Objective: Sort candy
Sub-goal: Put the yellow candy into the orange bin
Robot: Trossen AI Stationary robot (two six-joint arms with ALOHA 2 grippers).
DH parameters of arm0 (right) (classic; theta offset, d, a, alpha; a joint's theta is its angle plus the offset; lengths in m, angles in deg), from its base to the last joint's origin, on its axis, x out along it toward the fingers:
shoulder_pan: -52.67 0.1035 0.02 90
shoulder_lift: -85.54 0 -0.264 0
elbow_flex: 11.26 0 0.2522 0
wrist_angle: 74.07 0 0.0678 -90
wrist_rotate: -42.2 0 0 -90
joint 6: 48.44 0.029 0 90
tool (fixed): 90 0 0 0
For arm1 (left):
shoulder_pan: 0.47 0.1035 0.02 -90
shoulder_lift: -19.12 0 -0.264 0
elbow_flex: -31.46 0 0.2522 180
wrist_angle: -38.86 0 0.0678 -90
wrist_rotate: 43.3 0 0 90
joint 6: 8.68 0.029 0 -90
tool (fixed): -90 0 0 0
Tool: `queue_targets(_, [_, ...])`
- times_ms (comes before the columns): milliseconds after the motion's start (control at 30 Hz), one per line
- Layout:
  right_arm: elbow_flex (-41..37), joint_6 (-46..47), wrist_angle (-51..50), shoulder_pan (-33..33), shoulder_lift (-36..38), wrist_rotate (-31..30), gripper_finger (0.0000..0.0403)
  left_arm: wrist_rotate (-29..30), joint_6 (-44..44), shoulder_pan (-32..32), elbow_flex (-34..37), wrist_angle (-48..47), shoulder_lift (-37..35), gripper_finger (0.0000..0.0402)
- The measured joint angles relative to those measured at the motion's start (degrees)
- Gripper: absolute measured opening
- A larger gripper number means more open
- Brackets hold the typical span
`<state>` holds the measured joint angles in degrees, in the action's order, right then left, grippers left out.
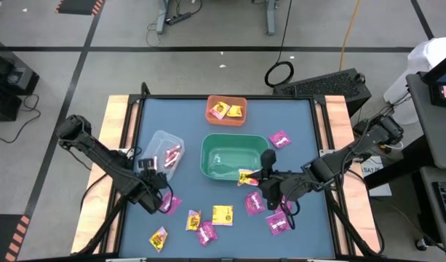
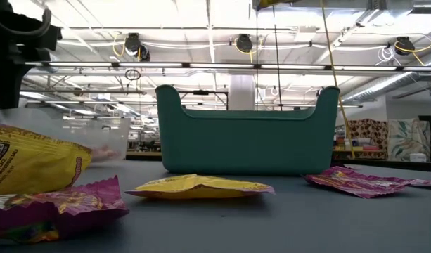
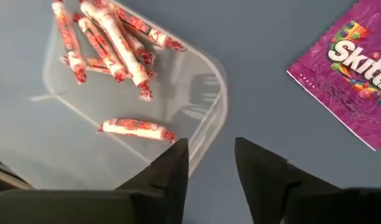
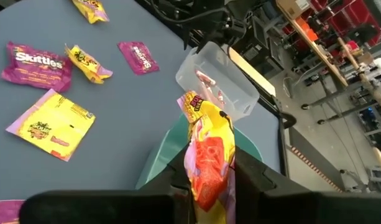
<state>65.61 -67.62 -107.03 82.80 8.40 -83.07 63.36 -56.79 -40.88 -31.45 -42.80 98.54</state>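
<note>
While the right gripper (image 4: 206,177) hangs over the near rim of the green bin (image 1: 233,155), you see its fingers pinching a yellow packet (image 4: 206,146) with red print, which stands up between them. Ahead of that gripper lie the clear bin (image 4: 215,81) and, on the blue table (image 1: 303,124) beside it, a flat yellow square packet (image 4: 50,124), a magenta packet (image 4: 36,62) and a smaller magenta packet (image 4: 138,57).

The left gripper (image 3: 209,165) sits low at the corner of the clear bin, its fingers partly spread with nothing between them; one finger (image 3: 171,171) overlaps the bin's rim and the other stands just outside it. Inside that bin, just ahead of the fingers, you find one pink-white stick (image 3: 137,127) lying alone and a cluster of sticks (image 3: 106,37) farther in. A magenta packet (image 3: 352,68) lies on the table well to the side of this gripper.

The orange bin (image 1: 226,109), beyond the green one, holds two yellow packets. More loose packets (image 1: 208,222) lie scattered between the two grippers.
</note>
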Motion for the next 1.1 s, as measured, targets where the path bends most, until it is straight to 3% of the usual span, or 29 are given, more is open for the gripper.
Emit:
queue_targets(167, [0.0, -0.64, 0.02, -0.02, 0.0, -3.67, 0.0056, -0.13, -0.07, 0.92, -0.02, 0.11, 0.0, 0.0101])
queue_targets(467, [0.0, -1.61, 0.02, 0.0, 0.0, -3.73, 0.0056, -0.31, -0.66, 3.61, -3.05, 0.13, 0.04, 0.0069])
queue_targets(1100, [0.0, -4.49, 0.04, -0.02, 0.0, -3.65, 0.0056, -3.32, -5.58, 7.85, -4.98, 7.28, 0.07, 0.0063])
